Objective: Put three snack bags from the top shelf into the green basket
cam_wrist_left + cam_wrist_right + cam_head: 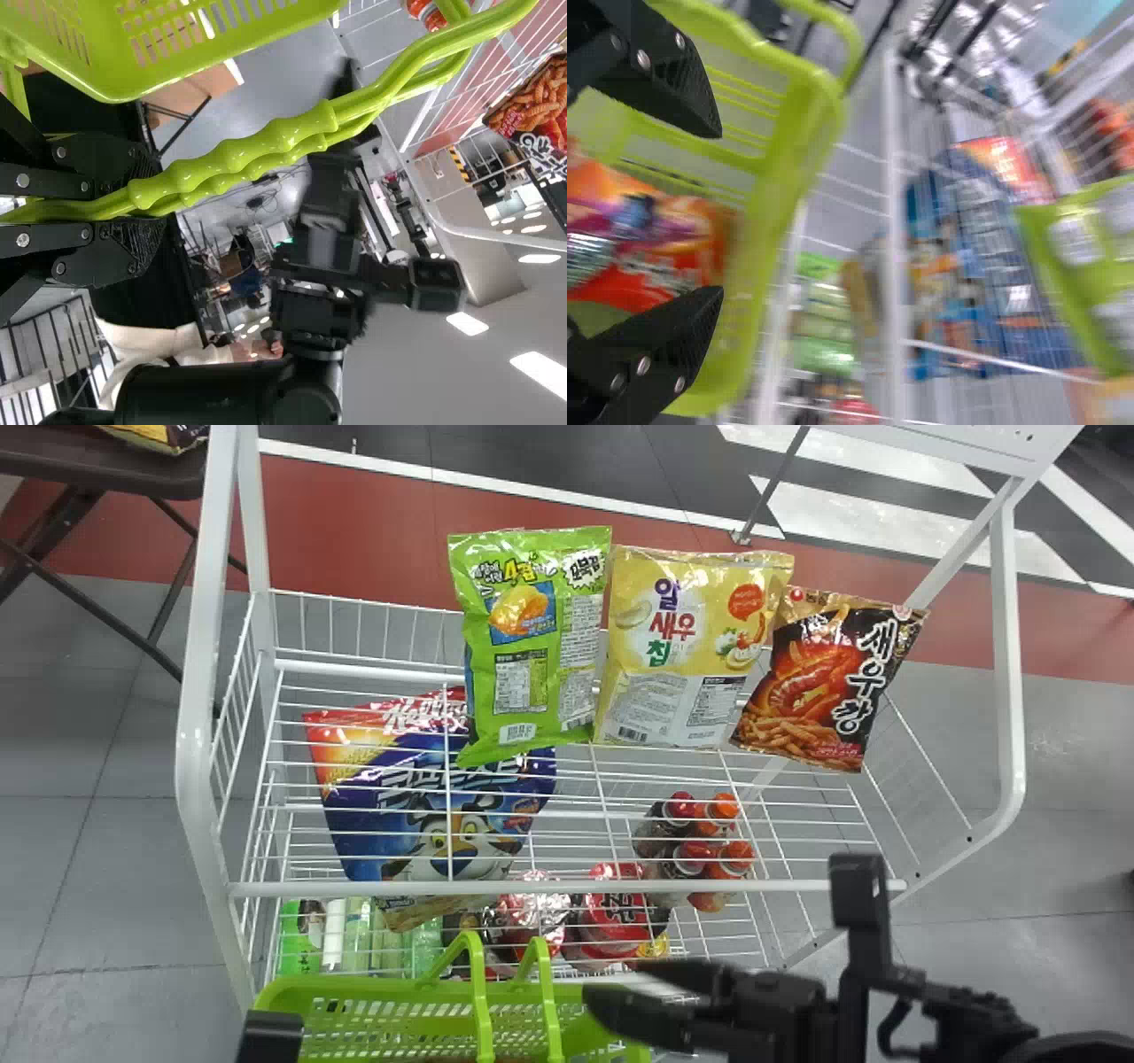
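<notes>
My left gripper (270, 1036) is at the bottom edge of the head view, and in the left wrist view its fingers (124, 243) are closed around the paired handles (239, 150) of the green basket (390, 987), which sits in front of the white wire rack (567, 887). My right gripper (620, 981) is over the basket's right end, fingers (682, 88) parted and holding nothing. Below and between them, an orange and red snack bag (651, 252) lies in the basket. Three more are side by side on the top shelf: a green snack bag (532, 642) on the left, a yellow snack bag (691, 646) in the middle, and a black and red snack bag (828, 682) on the right, tilted, its upper left corner by the yellow one's edge. Through the wires under them I can make out a blue cereal bag (443, 806) at the left and a cluster of bottles (700, 841) with red and orange caps at the right. Lower down, near the basket's rim, are red round packages (611, 912).
</notes>
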`<state>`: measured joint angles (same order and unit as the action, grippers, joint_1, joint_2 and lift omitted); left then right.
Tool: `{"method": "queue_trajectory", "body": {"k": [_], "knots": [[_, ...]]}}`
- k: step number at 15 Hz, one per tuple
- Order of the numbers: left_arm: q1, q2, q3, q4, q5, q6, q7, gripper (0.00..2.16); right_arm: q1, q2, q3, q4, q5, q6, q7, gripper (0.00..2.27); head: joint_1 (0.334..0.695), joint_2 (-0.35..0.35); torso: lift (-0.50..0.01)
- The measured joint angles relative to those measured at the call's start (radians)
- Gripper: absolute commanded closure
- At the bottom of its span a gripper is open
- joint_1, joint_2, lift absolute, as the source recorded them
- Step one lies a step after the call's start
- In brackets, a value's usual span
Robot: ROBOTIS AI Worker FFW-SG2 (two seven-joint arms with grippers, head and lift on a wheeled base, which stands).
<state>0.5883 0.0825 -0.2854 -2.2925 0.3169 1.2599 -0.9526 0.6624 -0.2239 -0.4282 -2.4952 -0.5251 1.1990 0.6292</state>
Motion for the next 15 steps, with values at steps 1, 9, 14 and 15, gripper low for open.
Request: {"method": "queue_trajectory", "body": {"k": [1, 9, 14, 15], "knots": [[0.001, 0.0, -0.006, 0.0, -0.005, 0.0, 0.0, 2.14, -0.011, 0.004, 0.003, -0.003, -0.003, -0.097, -0.005, 0.08, 0.695, -0.35, -0.048], [0.002, -0.002, -0.023, 0.006, -0.018, 0.001, 0.006, 2.14, -0.222, 0.008, 0.325, 0.09, 0.259, -0.548, -0.294, 0.08, 0.695, -0.35, -0.048], [-0.019, 0.003, -0.034, 0.013, -0.022, 0.045, 0.013, 2.14, -0.386, 0.043, 0.451, 0.314, 0.379, -0.706, -0.388, 0.08, 0.695, -0.35, -0.048], [-0.021, 0.003, -0.034, 0.014, -0.023, 0.046, 0.015, 2.14, -0.42, 0.049, 0.463, 0.359, 0.386, -0.714, -0.396, 0.08, 0.695, -0.35, -0.048]]}}
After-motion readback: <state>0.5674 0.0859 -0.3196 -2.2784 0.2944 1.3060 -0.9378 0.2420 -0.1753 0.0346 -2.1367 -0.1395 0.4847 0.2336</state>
